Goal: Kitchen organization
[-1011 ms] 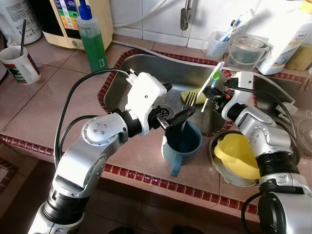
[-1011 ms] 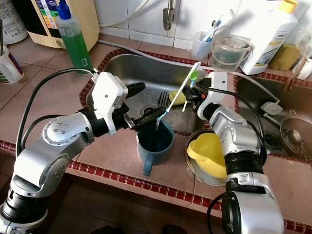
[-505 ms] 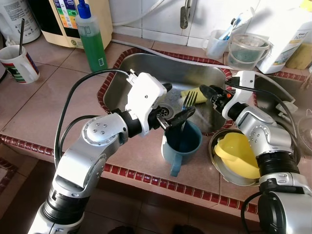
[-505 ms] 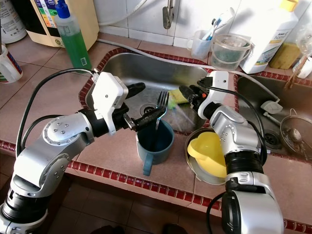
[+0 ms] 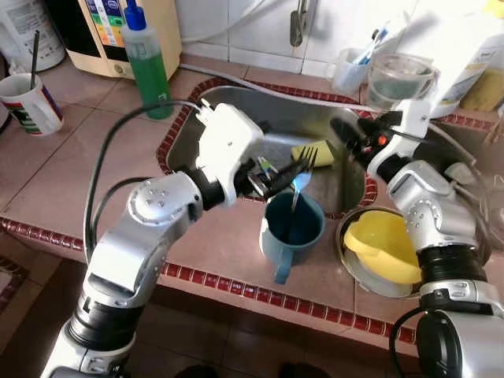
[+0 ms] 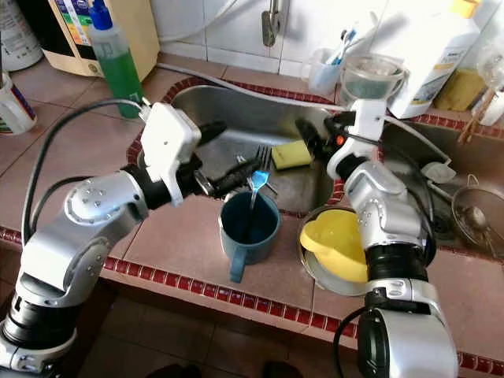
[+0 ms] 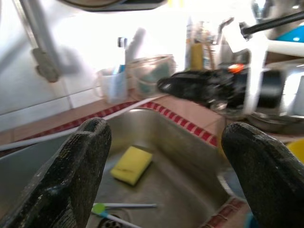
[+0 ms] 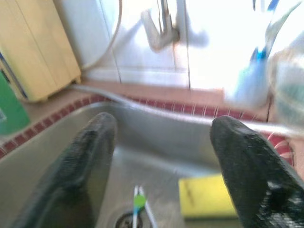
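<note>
A blue mug (image 5: 291,228) stands on the tiled counter at the sink's front edge, with a silver fork (image 5: 303,169) upright in it. My left gripper (image 5: 272,153) hovers open just behind the mug, over the sink basin (image 5: 315,118), holding nothing. Above the sink's right side, my right gripper (image 6: 311,134) is open and holds nothing too. A white toothbrush with a green head (image 7: 121,206) lies on the sink floor by the drain. A yellow sponge (image 6: 290,153) rests in the basin between the two grippers.
A yellow bowl (image 5: 382,248) sits inside a metal bowl at the right of the mug. A green soap bottle (image 5: 150,67) stands back left, a white mug (image 5: 31,102) far left. Cups (image 5: 350,71) and a white jug (image 6: 433,55) line the back right. The faucet (image 5: 298,24) hangs over the sink.
The right gripper let go of the toothbrush, which now lies in the sink, and drew back up to the right. The left gripper shifted slightly back over the basin.
</note>
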You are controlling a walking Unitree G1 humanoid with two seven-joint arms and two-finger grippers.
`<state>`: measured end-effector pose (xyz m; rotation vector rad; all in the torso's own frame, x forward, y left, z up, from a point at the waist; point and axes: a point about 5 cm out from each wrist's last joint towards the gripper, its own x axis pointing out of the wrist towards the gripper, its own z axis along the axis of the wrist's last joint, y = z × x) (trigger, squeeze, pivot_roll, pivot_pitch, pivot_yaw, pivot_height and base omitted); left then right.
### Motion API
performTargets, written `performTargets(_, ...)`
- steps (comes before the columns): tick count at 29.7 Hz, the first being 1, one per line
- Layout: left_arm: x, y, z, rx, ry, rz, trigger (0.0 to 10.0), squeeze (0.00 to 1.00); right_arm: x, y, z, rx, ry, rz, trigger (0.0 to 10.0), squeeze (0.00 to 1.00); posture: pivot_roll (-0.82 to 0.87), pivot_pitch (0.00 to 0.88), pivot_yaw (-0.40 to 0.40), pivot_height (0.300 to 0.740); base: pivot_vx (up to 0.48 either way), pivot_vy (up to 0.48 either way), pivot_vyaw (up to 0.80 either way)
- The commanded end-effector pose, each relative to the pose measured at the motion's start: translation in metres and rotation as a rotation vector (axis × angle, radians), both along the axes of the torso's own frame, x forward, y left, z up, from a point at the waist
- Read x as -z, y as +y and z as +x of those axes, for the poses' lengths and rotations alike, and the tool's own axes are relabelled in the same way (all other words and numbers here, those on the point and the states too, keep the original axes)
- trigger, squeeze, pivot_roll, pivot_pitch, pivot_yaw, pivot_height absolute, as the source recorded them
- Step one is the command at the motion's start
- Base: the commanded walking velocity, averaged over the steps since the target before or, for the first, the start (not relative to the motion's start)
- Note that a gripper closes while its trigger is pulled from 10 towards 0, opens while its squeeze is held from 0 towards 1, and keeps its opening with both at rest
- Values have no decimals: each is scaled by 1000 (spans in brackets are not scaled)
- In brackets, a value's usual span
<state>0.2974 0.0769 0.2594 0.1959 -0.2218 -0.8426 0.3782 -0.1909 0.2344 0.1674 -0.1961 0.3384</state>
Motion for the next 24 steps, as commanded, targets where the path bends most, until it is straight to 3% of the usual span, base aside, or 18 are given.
performTargets(1,-6,4,4,-31,-25,-16,10000,0,-7,-2,-6,20,-68,-15,10000,0,-162,112,-33,732,0,0,0)
performTargets(14,-17,17,22,-147,-51,-123,10000,0,-22,8,-24,52,-191,96,10000,0,-167,80,-34,732,0,0,0)
performTargets(20,-10,27,27,-241,-25,-217,10000,0,-21,19,-42,115,-292,31,10000,0,-170,54,-33,732,0,0,0)
performTargets(24,0,34,25,-307,-62,-223,10000,0,-12,21,-50,157,-294,8,10000,0,-174,47,-34,732,0,0,0)
